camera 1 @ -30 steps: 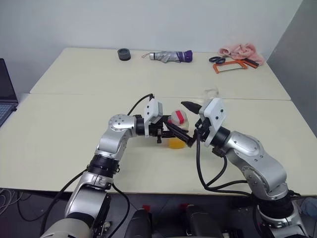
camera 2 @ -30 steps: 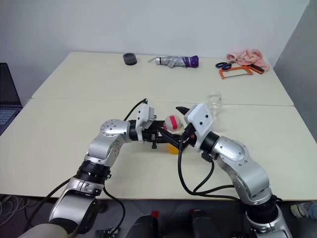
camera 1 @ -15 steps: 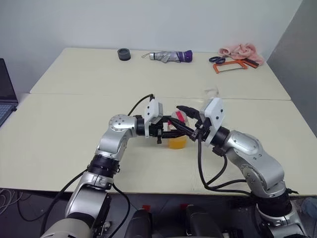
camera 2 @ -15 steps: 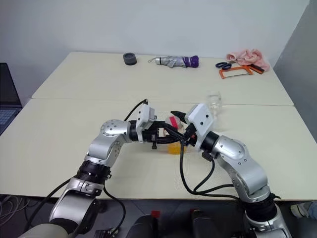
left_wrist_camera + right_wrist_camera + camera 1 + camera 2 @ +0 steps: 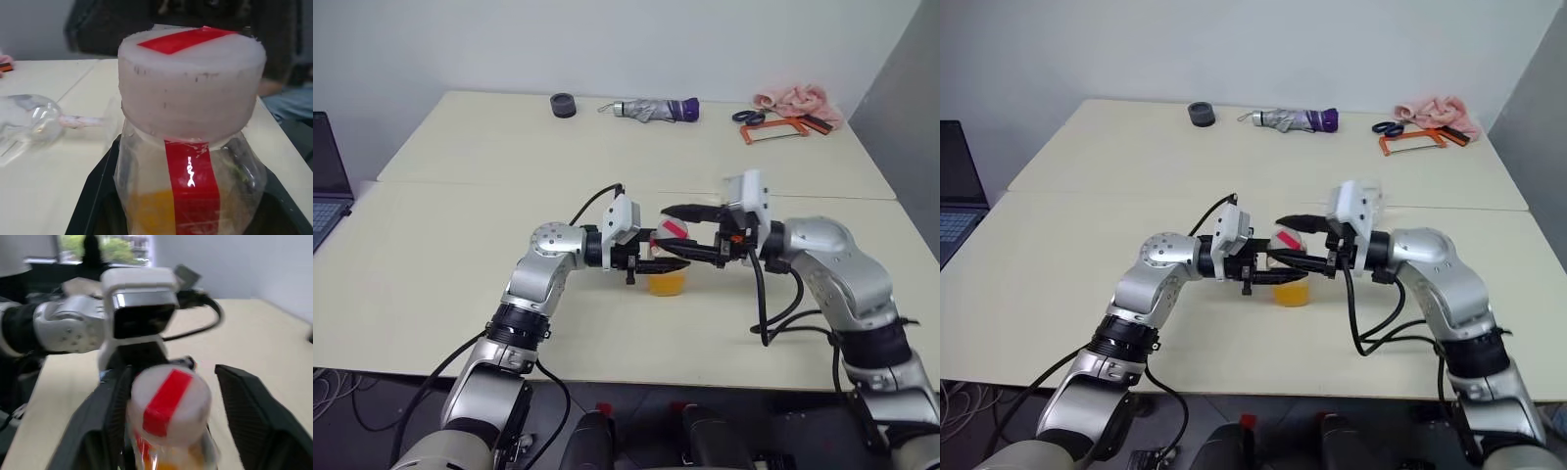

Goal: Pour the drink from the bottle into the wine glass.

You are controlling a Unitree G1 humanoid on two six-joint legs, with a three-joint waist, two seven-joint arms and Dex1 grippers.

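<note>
The small clear bottle [image 5: 667, 266] stands upright just above the table, its neck and shoulders clamped in my left gripper [image 5: 663, 264], which is shut on it from the left. Orange drink [image 5: 667, 285] fills its lower part. The red-and-white cap [image 5: 168, 400] is on. My right gripper [image 5: 171, 378] reaches in from the right, open, one black finger [image 5: 247, 406] on each side of the cap with gaps showing. The wine glass [image 5: 30, 125] shows beyond the bottle in the left wrist view; in the eye views my right wrist covers it.
Along the table's far edge lie a black tape roll [image 5: 563, 103], a folded umbrella [image 5: 656, 109], scissors with an orange saw [image 5: 773, 125] and a pink cloth [image 5: 793, 98]. A laptop [image 5: 328, 171] sits at the far left.
My right gripper narrowed around the cap half a second ago and is opening again, while the right arm swung outward to the right. The left gripper and bottle stayed put.
</note>
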